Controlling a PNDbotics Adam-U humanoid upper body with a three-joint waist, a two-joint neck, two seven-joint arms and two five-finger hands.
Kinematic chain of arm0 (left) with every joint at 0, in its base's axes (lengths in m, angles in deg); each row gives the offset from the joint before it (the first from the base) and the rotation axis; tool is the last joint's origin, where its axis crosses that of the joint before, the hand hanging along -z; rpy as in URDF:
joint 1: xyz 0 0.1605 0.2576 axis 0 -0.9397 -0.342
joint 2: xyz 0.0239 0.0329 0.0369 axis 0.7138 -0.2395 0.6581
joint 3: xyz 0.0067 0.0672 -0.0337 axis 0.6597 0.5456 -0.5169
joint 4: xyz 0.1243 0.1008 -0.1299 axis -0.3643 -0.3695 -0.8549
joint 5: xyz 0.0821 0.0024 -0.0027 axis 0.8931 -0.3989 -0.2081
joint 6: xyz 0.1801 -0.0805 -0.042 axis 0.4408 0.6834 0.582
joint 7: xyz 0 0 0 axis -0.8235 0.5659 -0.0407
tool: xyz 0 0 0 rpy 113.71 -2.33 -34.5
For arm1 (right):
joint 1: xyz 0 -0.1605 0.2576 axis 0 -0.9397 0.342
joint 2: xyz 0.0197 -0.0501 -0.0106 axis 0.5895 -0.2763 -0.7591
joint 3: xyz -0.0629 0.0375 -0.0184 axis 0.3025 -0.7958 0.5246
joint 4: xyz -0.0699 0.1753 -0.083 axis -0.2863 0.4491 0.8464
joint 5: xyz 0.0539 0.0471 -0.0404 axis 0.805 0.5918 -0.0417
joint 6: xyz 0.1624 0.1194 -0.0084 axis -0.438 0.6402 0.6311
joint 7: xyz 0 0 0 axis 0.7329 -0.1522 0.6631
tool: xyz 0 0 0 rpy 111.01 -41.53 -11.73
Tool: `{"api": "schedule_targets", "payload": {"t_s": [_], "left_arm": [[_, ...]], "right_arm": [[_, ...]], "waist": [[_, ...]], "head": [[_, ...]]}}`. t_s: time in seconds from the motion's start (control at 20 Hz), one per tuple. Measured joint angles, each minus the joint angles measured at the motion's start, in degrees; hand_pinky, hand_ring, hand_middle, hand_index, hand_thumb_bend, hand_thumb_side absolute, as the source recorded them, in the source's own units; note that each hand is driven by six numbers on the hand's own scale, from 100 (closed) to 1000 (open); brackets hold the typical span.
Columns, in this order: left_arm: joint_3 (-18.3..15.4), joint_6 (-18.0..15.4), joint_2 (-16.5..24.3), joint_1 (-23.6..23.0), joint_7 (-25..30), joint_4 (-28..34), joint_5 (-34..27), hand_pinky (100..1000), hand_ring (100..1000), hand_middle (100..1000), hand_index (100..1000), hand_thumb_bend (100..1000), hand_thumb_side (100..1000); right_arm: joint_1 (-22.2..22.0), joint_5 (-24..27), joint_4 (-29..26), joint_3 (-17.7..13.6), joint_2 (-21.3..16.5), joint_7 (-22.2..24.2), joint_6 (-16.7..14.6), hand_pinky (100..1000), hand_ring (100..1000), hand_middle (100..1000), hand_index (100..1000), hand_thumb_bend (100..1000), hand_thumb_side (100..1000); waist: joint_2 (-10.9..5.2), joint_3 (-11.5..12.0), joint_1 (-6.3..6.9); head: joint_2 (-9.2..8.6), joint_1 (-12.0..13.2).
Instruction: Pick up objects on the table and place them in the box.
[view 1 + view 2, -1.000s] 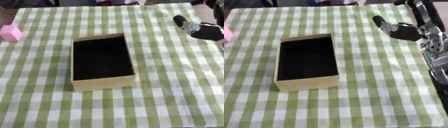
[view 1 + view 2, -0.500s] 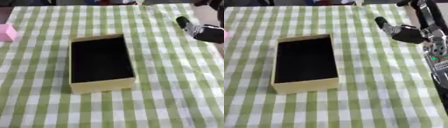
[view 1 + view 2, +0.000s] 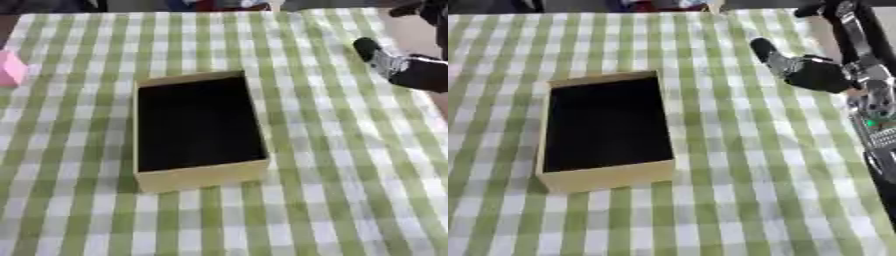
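An open cardboard box (image 3: 203, 176) with a dark, empty inside stands in the middle of the green-and-white checked tablecloth. A small pink object (image 3: 10, 69) lies at the table's far left edge, cut off by the picture's side. My right hand (image 3: 815, 75), black with silver parts, hovers over the table's upper right, well to the right of the box and apart from it. It holds nothing that I can see. My left hand shows in neither view.
The checked cloth (image 3: 350, 190) covers the whole table. My right forearm (image 3: 872, 100) runs down the right edge of the right eye view. Dark shapes line the table's far edge.
The whole picture has shifted slightly, so the camera moved. The right hand stays at the upper right, and the box and pink object have not moved.
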Motion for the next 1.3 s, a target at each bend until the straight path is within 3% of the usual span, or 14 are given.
{"api": "schedule_targets", "payload": {"t_s": [0.7,1.05,1.3], "left_arm": [[-0.8,1.4,-1.1,0.6,-1.6,-2.2,0.5,824,788,728,851,543,129],[-0.8,1.5,-1.6,0.8,-0.8,-2.3,0.5,781,677,582,720,489,100],[-0.8,1.8,-1.6,0.9,-0.3,-2.2,0.5,778,666,570,709,484,100]], "right_arm": [[0.7,0.0,-0.1,0.0,0.5,0.0,0.0,732,848,864,941,465,396],[0.7,0.0,-0.1,0.0,0.6,0.0,0.0,732,847,863,940,465,396],[0.7,0.0,-0.1,0.0,0.6,0.0,0.0,732,847,863,940,464,397]], "waist": [[1.3,-1.3,-0.17],[1.31,-1.3,-0.14],[1.31,-1.3,-0.11]], "head": [[-1.43,0.1],[-1.44,0.6],[-1.44,1.0]]}}
